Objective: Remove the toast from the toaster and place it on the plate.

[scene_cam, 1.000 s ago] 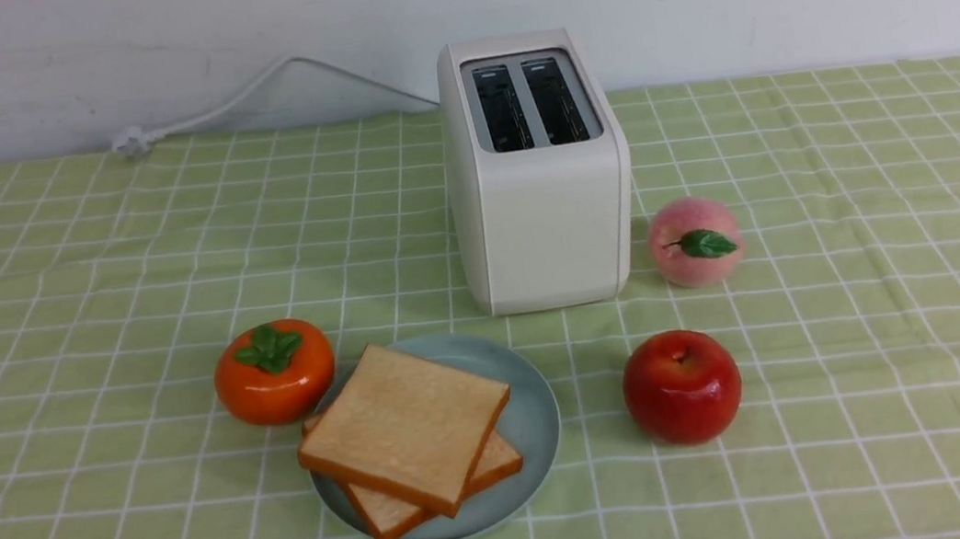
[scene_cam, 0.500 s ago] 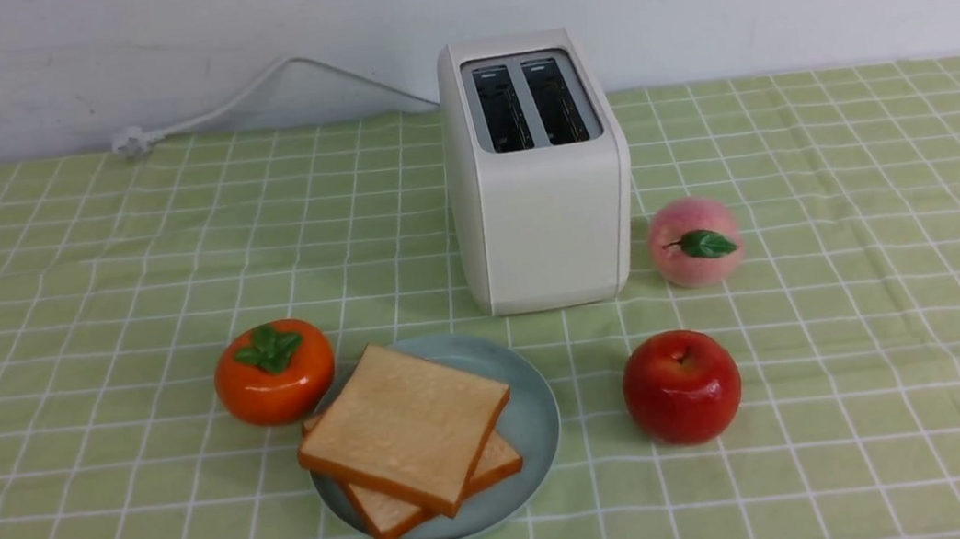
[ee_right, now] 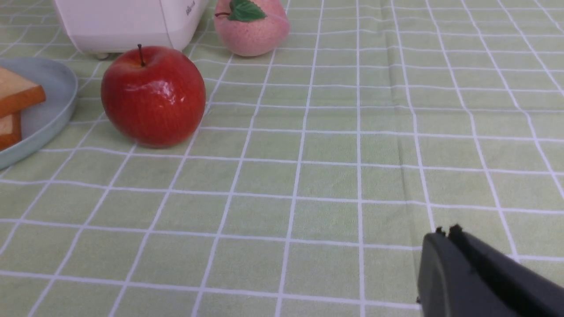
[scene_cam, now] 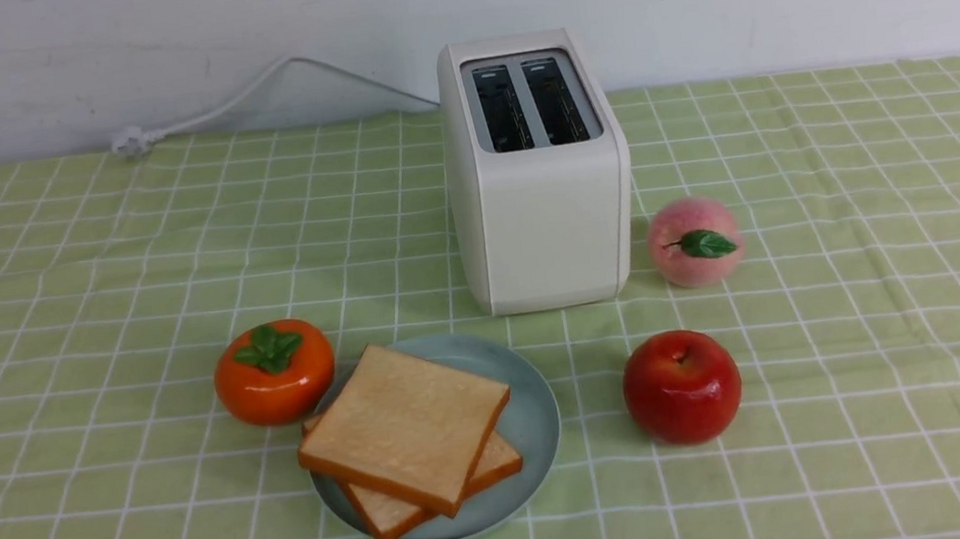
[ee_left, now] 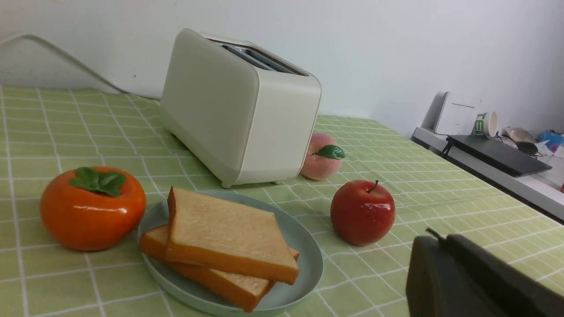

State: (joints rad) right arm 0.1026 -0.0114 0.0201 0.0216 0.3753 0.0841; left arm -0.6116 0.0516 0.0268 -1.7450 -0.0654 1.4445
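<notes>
**Two toast slices on the plate, both grippers closed and empty**

Front view: boxy cream-white two-slot toaster [scene_cam: 544, 224] toward the tabletop's far edge, pink peach [scene_cam: 694, 241] just beside it on the right. Nearer: orange persimmon [scene_cam: 274, 373] just beside a round pale blue-green plate [scene_cam: 540, 410], with a shiny red apple [scene_cam: 682, 387] apart on the right. On the plate, two tan toast slices [scene_cam: 403, 423], stacked askew.

Left wrist view: black left gripper [ee_left: 434, 235], jaws together, holding nothing, apart from the apple.

Right wrist view: black right gripper [ee_right: 445, 230], jaws together, holding nothing, over green checked cloth [ee_right: 308, 176].

- Illumination: bright, even and diffuse in all views.
- Shadows: faint, soft-edged, close under the toaster [scene_cam: 541, 206] and apple [scene_cam: 682, 387].
- Glare: white highlights on the apple skin.
- Focus: left gripper [ee_left: 434, 237] and right gripper [ee_right: 446, 232] show dark and slightly blurred in the near foreground.
</notes>
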